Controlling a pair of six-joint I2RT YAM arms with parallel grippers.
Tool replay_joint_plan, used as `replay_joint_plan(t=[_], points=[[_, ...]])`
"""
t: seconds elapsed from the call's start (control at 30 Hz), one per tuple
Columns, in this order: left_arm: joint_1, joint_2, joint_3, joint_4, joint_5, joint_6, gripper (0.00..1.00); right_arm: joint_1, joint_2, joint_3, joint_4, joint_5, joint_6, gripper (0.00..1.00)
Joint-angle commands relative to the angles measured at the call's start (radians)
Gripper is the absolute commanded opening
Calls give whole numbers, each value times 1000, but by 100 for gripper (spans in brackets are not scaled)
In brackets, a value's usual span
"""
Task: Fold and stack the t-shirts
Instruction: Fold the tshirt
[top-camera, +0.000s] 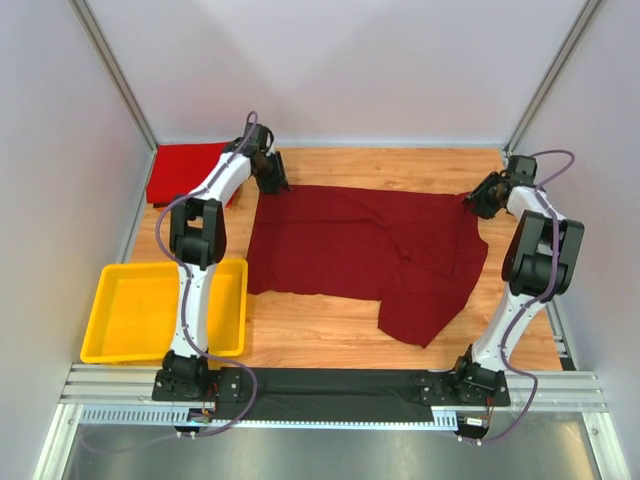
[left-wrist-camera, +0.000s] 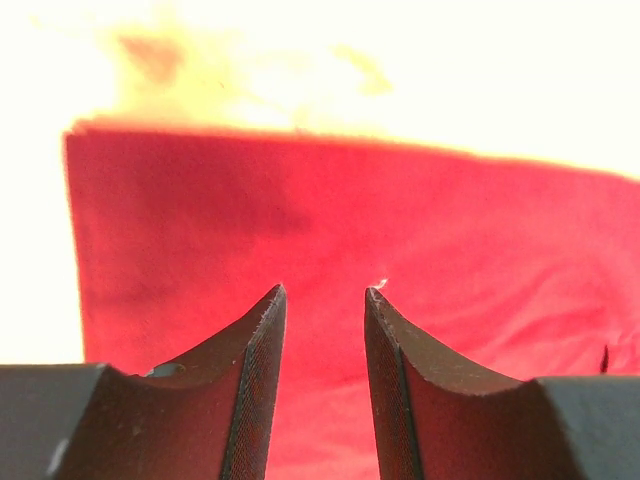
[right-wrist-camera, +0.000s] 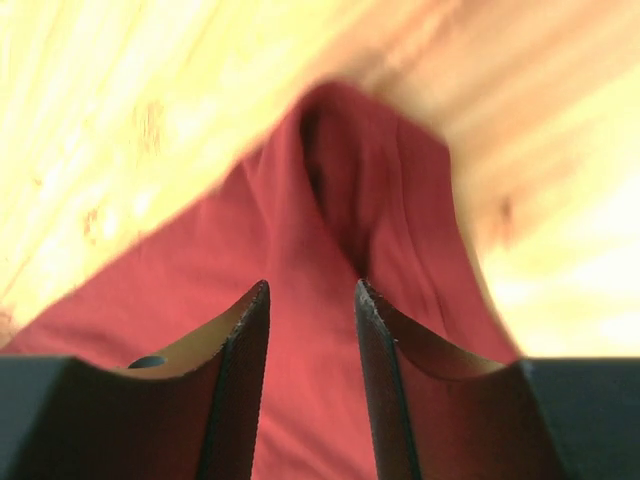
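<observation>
Fingers (left-wrist-camera: 262, 340) of my left gripper (left-wrist-camera: 325, 290) stand parted by a narrow gap, with nothing clamped between the tips. Red cloth lies spread just beyond them, its colour washed out by glare. My right gripper (right-wrist-camera: 312, 284) shows the same narrow gap, jaws apart. A raised fold of red cloth runs up to its tips, but that view is blurred and I cannot tell whether they touch it.

Seen from above, my left gripper (top-camera: 272, 180) sits at the far left corner of the dark maroon short-sleeved cloth t-shirt (top-camera: 360, 250), and my right gripper (top-camera: 478, 203) sits at its far right corner. That shirt lies spread across the middle of the pale wooden table (top-camera: 330, 335). It is mostly flat, creased on its right half, with one flap reaching toward the near edge.

In the far left corner, past my left arm, the brighter red cloth t-shirt (top-camera: 185, 172) lies folded in a neat block near the maroon one. The yellow rectangular plastic tray (top-camera: 140, 310) sits at the near left, with my left arm crossing above its right side.
</observation>
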Motion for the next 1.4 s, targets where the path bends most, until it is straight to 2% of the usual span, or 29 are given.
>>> replay_joint_plan(t=[0.0, 0.17, 0.27, 0.3, 0.5, 0.6, 0.9, 1.07, 1.13, 1.17, 1.27, 1.3, 1.37], points=[[37, 56, 46, 22, 41, -31, 45, -16, 76, 72, 110, -61, 2, 41], [49, 82, 58, 38, 36, -27, 45, -19, 168, 126, 147, -82, -1, 38], [58, 110, 70, 35, 36, -27, 45, -19, 185, 121, 149, -53, -2, 27], [58, 114, 76, 29, 32, -25, 45, -19, 176, 106, 149, -33, -2, 20], [68, 150, 99, -20, -4, -12, 45, -50, 162, 48, 207, 1, 34, 12], [68, 156, 99, -33, -25, -7, 45, -56, 164, 45, 221, 10, 59, 0], [69, 170, 95, -67, -85, -11, 45, -56, 145, -37, 302, 67, 172, 0], [69, 159, 107, -51, -31, -15, 45, -44, 141, -52, 353, 48, 206, 1], [69, 122, 102, -34, 18, -13, 46, -39, 113, -37, 324, 41, 186, 7], [69, 105, 92, -30, 31, -10, 46, -36, 101, -26, 299, 54, 161, 16], [69, 20, 56, -5, 74, -8, 47, -32, 27, 29, 149, 84, 72, 27], [69, -3, 49, -2, 84, -5, 47, -26, -12, 58, 56, 109, 47, 28], [69, -66, 29, -7, 105, -7, 47, -4, -55, 68, -6, 128, -14, 28]])
